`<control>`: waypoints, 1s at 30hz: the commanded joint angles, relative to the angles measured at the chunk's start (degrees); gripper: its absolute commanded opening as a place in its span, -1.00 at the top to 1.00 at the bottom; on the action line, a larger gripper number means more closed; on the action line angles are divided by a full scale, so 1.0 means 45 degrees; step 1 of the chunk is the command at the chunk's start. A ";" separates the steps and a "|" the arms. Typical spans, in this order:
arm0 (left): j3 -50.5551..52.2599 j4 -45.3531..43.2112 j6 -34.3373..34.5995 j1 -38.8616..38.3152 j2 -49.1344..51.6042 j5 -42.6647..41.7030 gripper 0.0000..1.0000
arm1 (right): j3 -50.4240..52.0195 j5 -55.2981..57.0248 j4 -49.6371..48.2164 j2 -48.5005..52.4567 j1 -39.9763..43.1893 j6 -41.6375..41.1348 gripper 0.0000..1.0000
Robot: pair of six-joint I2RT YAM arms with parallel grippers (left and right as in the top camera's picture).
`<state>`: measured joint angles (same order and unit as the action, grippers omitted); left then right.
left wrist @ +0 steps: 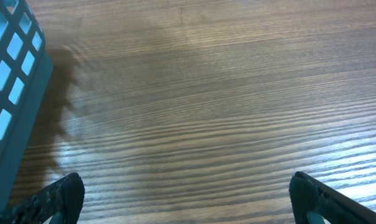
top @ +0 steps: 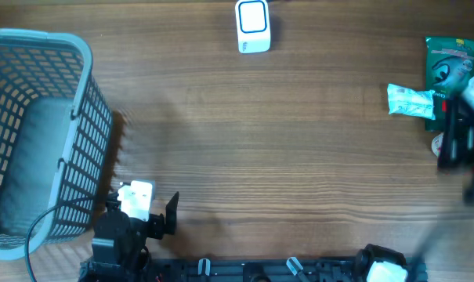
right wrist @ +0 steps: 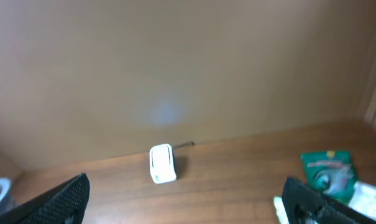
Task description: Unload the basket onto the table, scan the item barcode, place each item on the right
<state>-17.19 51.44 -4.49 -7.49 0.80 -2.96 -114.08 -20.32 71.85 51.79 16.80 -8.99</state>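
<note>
The white scanner (top: 253, 26) with a blue-edged window stands at the table's far middle, and the right wrist view shows the scanner (right wrist: 162, 164) too. A green packet (top: 450, 66) and a pale blue-white packet (top: 410, 100) lie at the far right. No barcode shows on either. My right gripper (top: 456, 137) moves fast, blurred, high above the table. In its own view the right gripper (right wrist: 186, 190) is open and empty, with the green packet (right wrist: 327, 171) by its right finger. My left gripper (left wrist: 184, 186) is open over bare wood near the front left.
A large grey-blue mesh basket (top: 76, 117) fills the left side, and its corner (left wrist: 13, 93) shows in the left wrist view. A small red-and-white thing (top: 438, 143) lies partly under the right arm. The arm bases run along the front edge.
</note>
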 commanded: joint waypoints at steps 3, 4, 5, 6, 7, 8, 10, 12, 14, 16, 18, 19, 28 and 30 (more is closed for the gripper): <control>0.0024 -0.0024 -0.0238 0.0049 -0.0068 -0.0146 -1.00 | 0.0097 0.0792 0.2807 -0.2637 -0.0267 0.0335 -1.00; 0.0024 -0.0024 -0.0238 0.0049 -0.0068 -0.0146 -1.00 | 0.0102 0.1423 0.3580 -0.3099 -0.0466 0.0335 -1.00; 0.0024 -0.0024 -0.0238 0.0049 -0.0068 -0.0146 -1.00 | 0.0102 0.1651 0.4464 -0.3390 -0.0559 0.0330 -1.00; 0.0024 -0.0024 -0.0238 0.0049 -0.0068 -0.0146 -1.00 | 0.0170 0.1661 0.4420 -0.3599 -0.0573 0.0330 -1.00; 0.0024 -0.0024 -0.0238 0.0049 -0.0068 -0.0146 -1.00 | 0.0170 0.1661 0.4503 -0.3696 -0.0563 0.0325 -0.99; 0.0024 -0.0024 -0.0238 0.0049 -0.0068 -0.0146 -1.00 | 0.0180 0.1671 0.4503 -0.3711 -0.0563 0.0335 -1.00; 0.0024 -0.0024 -0.0238 0.0049 -0.0068 -0.0146 -1.00 | 0.0199 0.1598 0.4503 -0.3711 -0.0563 0.0233 -0.99; 0.0024 -0.0024 -0.0238 0.0049 -0.0068 -0.0146 -1.00 | 0.0199 0.1525 0.4503 -0.3706 -0.0563 0.0214 -0.99; 0.0024 -0.0024 -0.0238 0.0049 -0.0068 -0.0146 -1.00 | 0.0199 0.1681 0.4498 -0.3711 -0.0563 0.0340 -1.00; 0.0024 -0.0024 -0.0238 0.0049 -0.0068 -0.0146 -1.00 | 0.0277 0.1763 0.4498 -0.3711 -0.0563 0.0325 -0.99; 0.0024 -0.0024 -0.0238 0.0049 -0.0068 -0.0146 -1.00 | 0.0525 0.1821 0.4143 -0.3769 -0.0583 0.0330 -1.00; 0.0024 -0.0024 -0.0238 0.0049 -0.0068 -0.0146 -1.00 | 0.1064 0.1953 0.3308 -0.4046 -0.0627 0.0340 -0.99; 0.0024 -0.0024 -0.0238 0.0049 -0.0068 -0.0146 -1.00 | 1.0253 0.1894 -0.3764 -0.9238 -0.2788 0.0185 -0.99; 0.0024 -0.0024 -0.0238 0.0049 -0.0068 -0.0146 -1.00 | 1.2599 0.1889 -0.5848 -1.0268 -0.2817 -0.0369 -1.00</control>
<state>-17.19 51.44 -4.49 -7.49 0.80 -2.96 -66.37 -12.34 51.79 10.26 4.45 -8.58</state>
